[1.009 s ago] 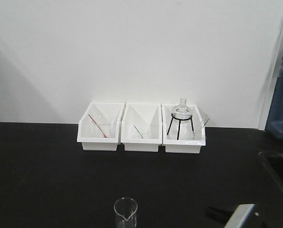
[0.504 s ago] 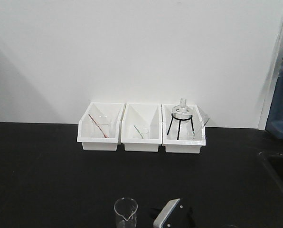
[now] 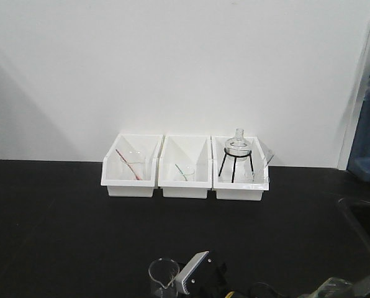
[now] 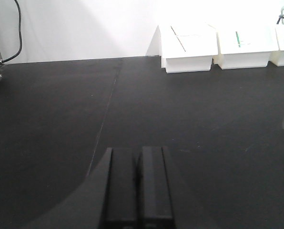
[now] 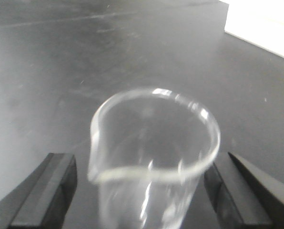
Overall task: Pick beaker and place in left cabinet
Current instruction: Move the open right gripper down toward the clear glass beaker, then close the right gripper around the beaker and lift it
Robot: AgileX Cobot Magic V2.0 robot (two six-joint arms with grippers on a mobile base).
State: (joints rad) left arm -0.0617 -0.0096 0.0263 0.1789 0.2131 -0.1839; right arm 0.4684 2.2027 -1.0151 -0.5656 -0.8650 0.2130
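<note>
Both fingers of right tool [image 5: 142, 188] are now flanking beaker [image 5: 154, 143] w/ gaps, wide open, gripping nothing; it's been sliding in from beaker's right, so grasp is nearing.

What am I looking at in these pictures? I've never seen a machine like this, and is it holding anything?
It is a two-armed robot at a black table. One camera faces forward; one rides on each wrist. The front view shows three white bins by the wall, the right one holding a round flask on a black stand. Near the front stands a clear beaker. The right wrist view shows the right fingers open on either side of it, not yet gripping. The left fingers are shut on nothing.
</note>
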